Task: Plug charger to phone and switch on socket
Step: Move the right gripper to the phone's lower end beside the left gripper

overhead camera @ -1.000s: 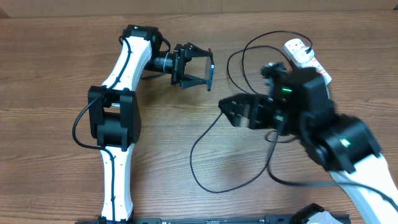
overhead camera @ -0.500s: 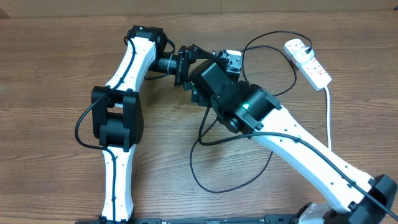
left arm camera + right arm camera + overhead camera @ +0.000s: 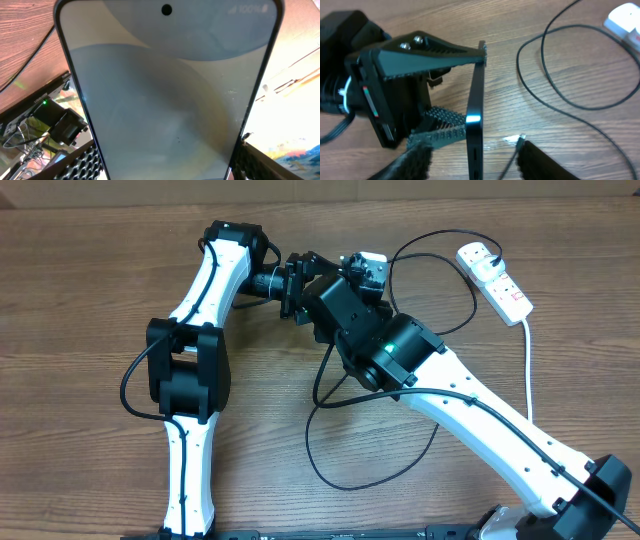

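The phone [image 3: 170,95] stands upright above the table, its pale blue screen filling the left wrist view. My left gripper [image 3: 167,162] is shut on it, one ribbed finger on each long side. In the right wrist view the phone [image 3: 475,120] shows edge-on, its end port facing the camera. My right gripper [image 3: 474,152] is open and straddles that end without touching it. The charger's small plug tip [image 3: 520,138] lies on the table, well below the right finger [image 3: 545,162]. The black cable [image 3: 340,480] loops over the table to the white socket [image 3: 497,280].
The right arm [image 3: 470,420] reaches across the table from the near right and covers the phone from above. The left arm [image 3: 190,370] runs down the left side. Cable loops [image 3: 560,95] lie on the wood right of the phone. The socket's thick white cord [image 3: 528,370] trails toward the near edge.
The right arm swung from the right side of the table over to the phone's end. Its jaws have narrowed. The left arm and phone stayed put.
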Available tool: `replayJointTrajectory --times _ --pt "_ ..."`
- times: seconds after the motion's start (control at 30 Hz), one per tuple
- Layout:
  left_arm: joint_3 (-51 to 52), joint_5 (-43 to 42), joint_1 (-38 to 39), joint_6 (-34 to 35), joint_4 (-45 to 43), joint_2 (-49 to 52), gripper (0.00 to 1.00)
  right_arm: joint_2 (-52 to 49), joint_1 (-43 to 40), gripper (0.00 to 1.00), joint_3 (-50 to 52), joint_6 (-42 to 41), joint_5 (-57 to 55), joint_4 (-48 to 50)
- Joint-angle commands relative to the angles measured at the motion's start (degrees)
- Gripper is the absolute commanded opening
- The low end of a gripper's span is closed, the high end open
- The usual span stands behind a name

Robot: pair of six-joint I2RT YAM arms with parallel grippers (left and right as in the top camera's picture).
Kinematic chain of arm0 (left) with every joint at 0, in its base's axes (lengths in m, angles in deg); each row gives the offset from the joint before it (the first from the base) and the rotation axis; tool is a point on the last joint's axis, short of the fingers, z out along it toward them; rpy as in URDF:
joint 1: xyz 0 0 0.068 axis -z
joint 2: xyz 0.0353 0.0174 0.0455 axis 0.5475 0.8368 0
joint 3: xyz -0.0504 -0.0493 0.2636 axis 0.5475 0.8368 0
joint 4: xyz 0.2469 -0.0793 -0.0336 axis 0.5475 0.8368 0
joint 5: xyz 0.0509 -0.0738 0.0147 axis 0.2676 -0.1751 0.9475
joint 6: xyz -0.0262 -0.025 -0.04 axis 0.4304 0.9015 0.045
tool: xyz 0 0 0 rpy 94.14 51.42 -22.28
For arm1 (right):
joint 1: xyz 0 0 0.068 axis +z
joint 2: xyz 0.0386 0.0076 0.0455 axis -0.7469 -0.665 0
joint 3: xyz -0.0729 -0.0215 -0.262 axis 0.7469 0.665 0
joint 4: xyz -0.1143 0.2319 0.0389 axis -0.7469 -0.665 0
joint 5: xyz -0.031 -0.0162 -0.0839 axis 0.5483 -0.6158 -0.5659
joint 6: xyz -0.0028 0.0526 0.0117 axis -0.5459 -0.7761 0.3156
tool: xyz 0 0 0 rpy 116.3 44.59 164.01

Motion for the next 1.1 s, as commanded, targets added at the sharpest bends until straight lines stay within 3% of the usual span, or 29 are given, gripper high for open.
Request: replayJointTrajectory --times 0.0,0.83,1.07 --pt "-1.7 -2.6 0.4 1.0 0.1 0.6 0.72 -0.2 0.0 0.5 -1.4 0.9 -0.9 0.3" --pt "-1.7 -0.5 0.4 0.7 -0.1 0.6 0.73 -3.6 -1.0 0.38 -1.4 5.8 -4.3 3.8" --pt "-1.7 -0.5 0.4 0.7 -0.1 0.6 0.73 -3.7 -1.2 0.29 -1.4 5.5 -4.3 4.0"
